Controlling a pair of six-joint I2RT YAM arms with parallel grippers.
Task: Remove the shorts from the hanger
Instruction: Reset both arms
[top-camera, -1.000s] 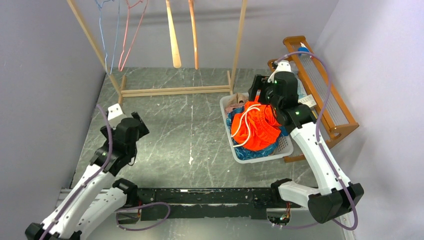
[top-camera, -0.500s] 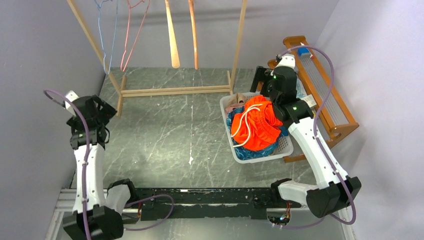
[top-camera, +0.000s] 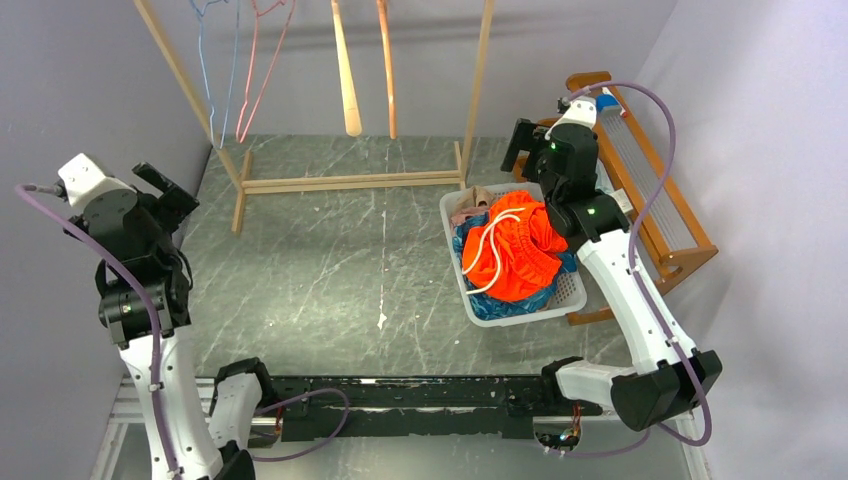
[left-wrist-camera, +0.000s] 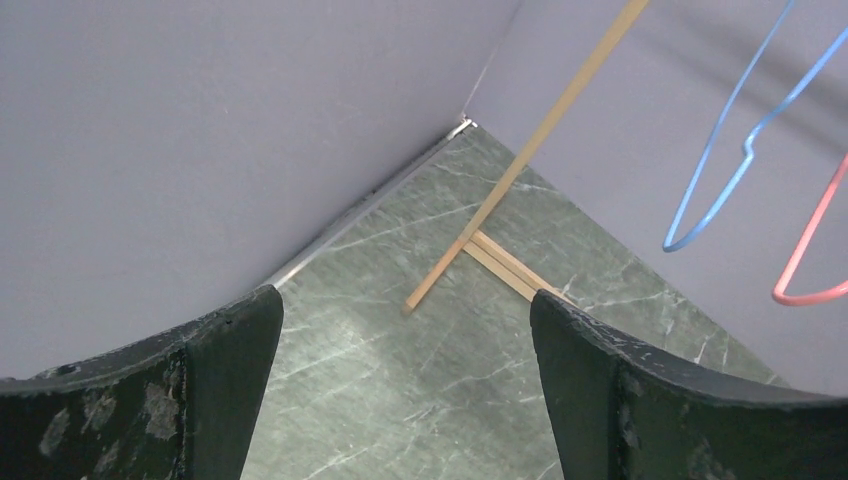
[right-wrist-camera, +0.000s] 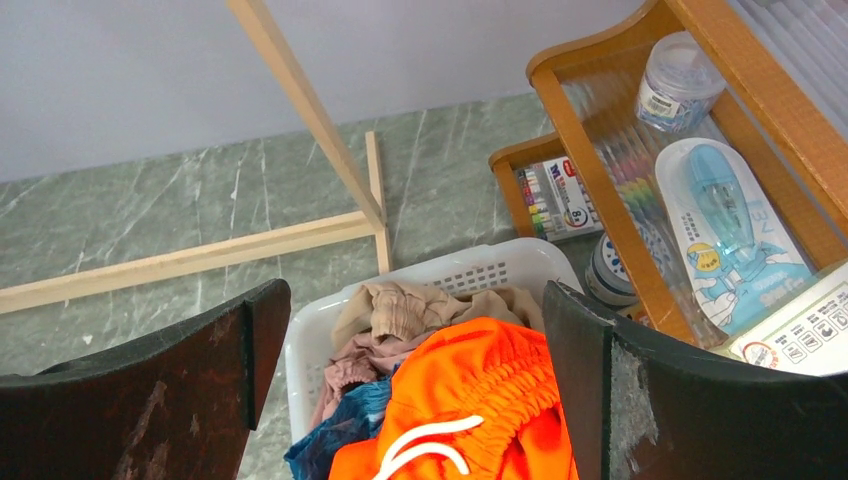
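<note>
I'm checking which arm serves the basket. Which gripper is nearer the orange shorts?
Right. The right gripper is open, raised well above and past the far end of the orange shorts in the white basket; the left gripper is raised across the table, beside the left wall.

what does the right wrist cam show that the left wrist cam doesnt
Only the right wrist: a white basket holding the orange shorts piled over the blue shorts, with the pink shorts and tan shorts at its far end, and beside it a wooden shelf with a marker pack.
Only the left wrist: a blue hanger and a pink hanger, both hanging bare.
Both: the green marbled tabletop, the wooden rack frame, a pale wall, and an open, empty gripper: the right gripper, the left gripper.
</note>
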